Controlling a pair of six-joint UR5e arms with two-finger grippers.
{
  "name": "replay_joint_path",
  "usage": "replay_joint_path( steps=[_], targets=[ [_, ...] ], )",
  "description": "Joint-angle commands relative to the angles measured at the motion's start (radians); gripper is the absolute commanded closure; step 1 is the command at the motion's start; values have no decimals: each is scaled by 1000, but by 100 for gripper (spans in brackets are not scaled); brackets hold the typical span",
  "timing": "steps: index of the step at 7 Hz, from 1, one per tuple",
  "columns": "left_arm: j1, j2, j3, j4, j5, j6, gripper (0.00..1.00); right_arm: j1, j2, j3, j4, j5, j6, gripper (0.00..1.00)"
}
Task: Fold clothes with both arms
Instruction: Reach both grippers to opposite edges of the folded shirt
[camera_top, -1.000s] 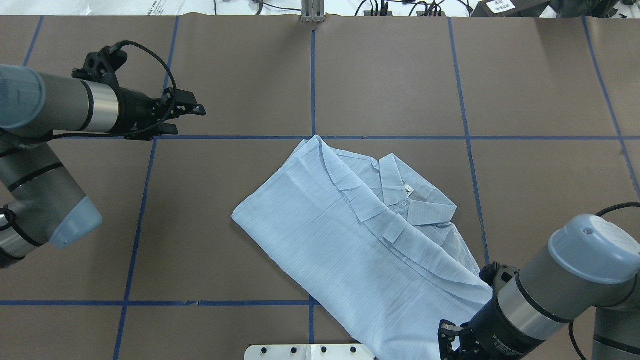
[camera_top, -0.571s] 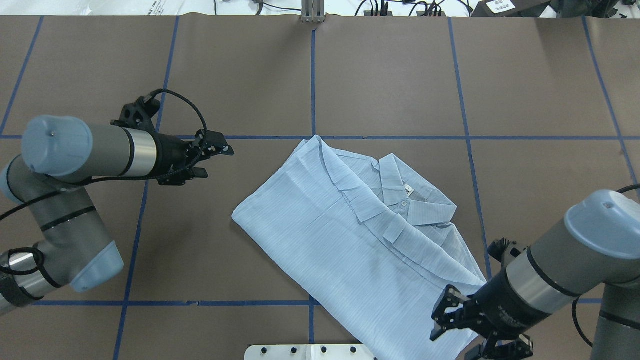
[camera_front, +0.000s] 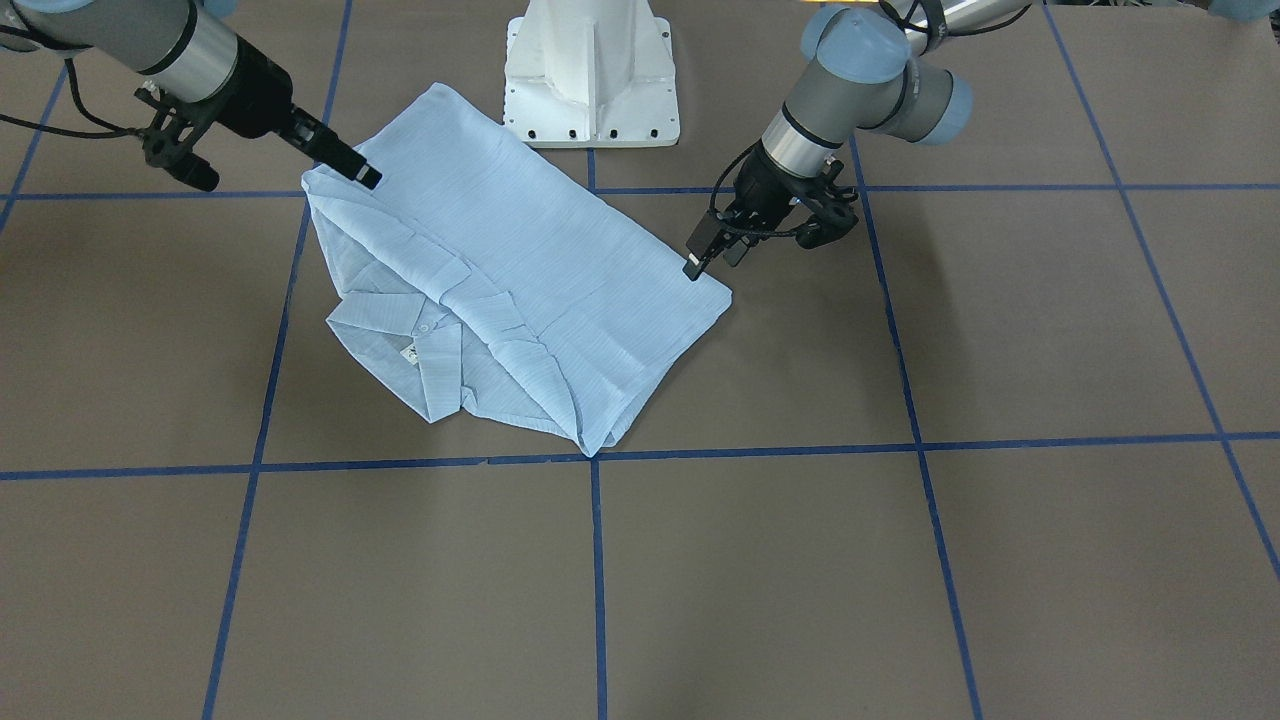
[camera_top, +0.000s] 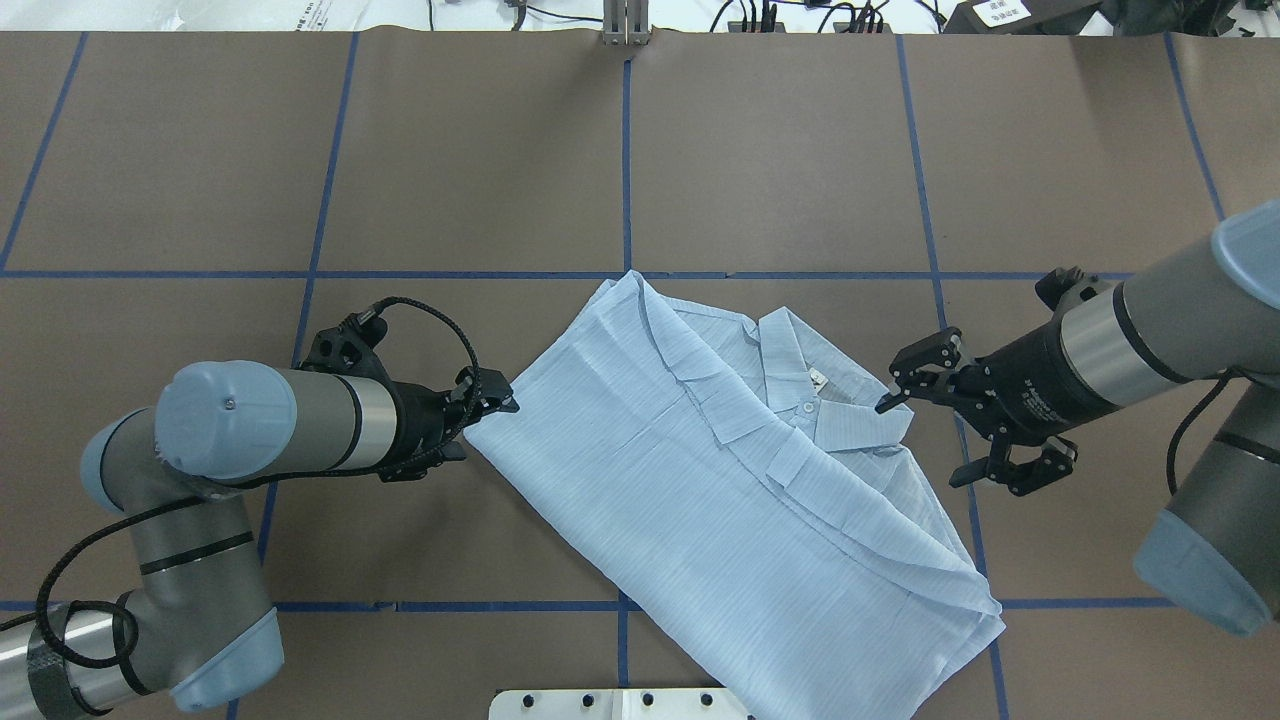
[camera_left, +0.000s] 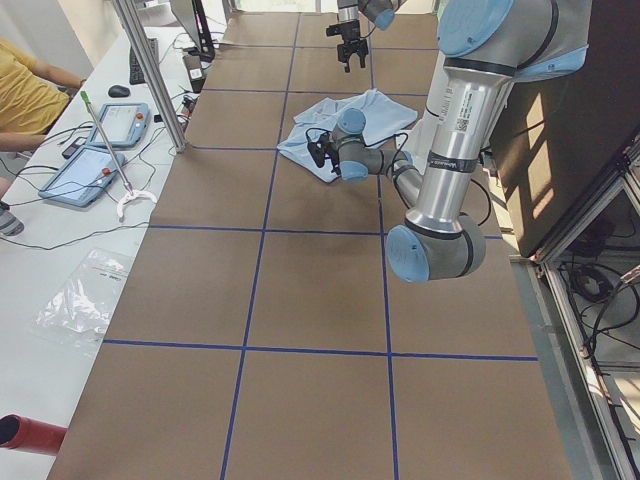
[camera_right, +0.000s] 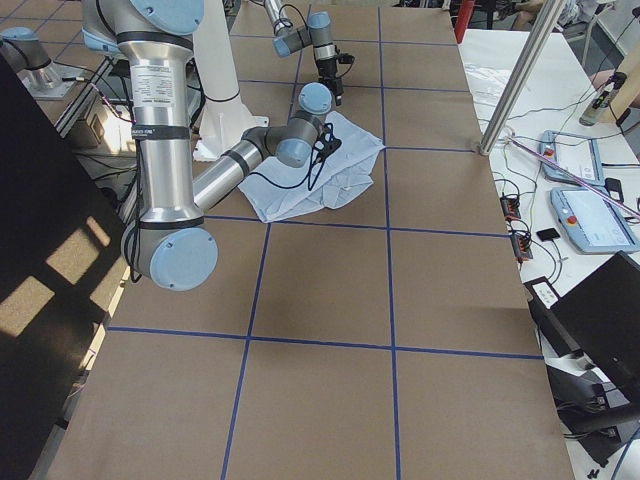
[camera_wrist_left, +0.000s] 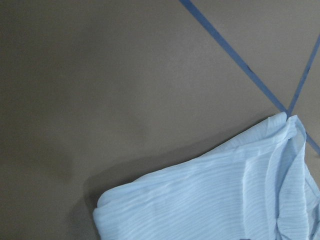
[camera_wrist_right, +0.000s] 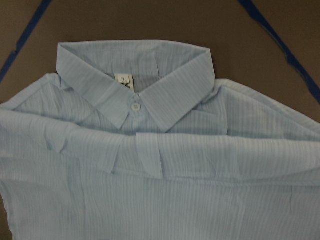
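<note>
The left gripper (camera_top: 490, 428) has its jaws apart, with nothing gripped. Seen from overhead, its far fingertip sits over the edge of the shirt (camera_top: 690, 500), just by the shirt's 9 o'clock corner (camera_top: 468, 432). The near fingertip is off the cloth at 7 o'clock from that corner, over the table (camera_top: 800, 150). I cannot tell whether either tip touches cloth. In the left wrist view the corner (camera_wrist_left: 97, 215) shows at 6 o'clock, with cloth spreading toward 4 o'clock.

The right gripper (camera_top: 918, 445) has its jaws wide and also holds nothing. Its far fingertip is at the 3 o'clock tip of the collar (camera_top: 850, 415). The near one is just beside the shirt's edge below the shoulder, off the cloth. The right wrist view has the collar (camera_wrist_right: 165, 75) at 12 o'clock, with the label (camera_wrist_right: 123, 80) and a button (camera_wrist_right: 135, 106) at its opening, and folded cloth fills the rest.

The shirt lies folded on the table as a band running from 11 to 5 o'clock. Its far corner is at a tape crossing (camera_top: 627, 274) and its near end is beside the white base plate (camera_top: 560, 703). The left arm (camera_top: 300, 430) reaches in from 8 o'clock and the right arm (camera_top: 1150, 330) from 3 o'clock.
</note>
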Motion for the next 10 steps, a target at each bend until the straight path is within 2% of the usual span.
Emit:
replay_joint_path(
  steps=[1,5,6,7,8,10],
  targets=[
    [30,-6,8,16,7,-2,15,18,6,-62,2,-83,-57,0],
    [49,-28,79,16,9,9,19,17,5,-63,2,-85,-57,0],
    [49,-28,82,16,10,9,30,17,5,-62,2,-85,-56,0],
    [46,-29,81,16,32,-2,60,17,6,-62,2,-85,-57,0],
    [43,-28,82,16,37,12,100,17,6,-62,2,-85,-57,0],
    [6,-28,70,16,37,21,100,15,8,-62,2,-85,-56,0]
  ],
)
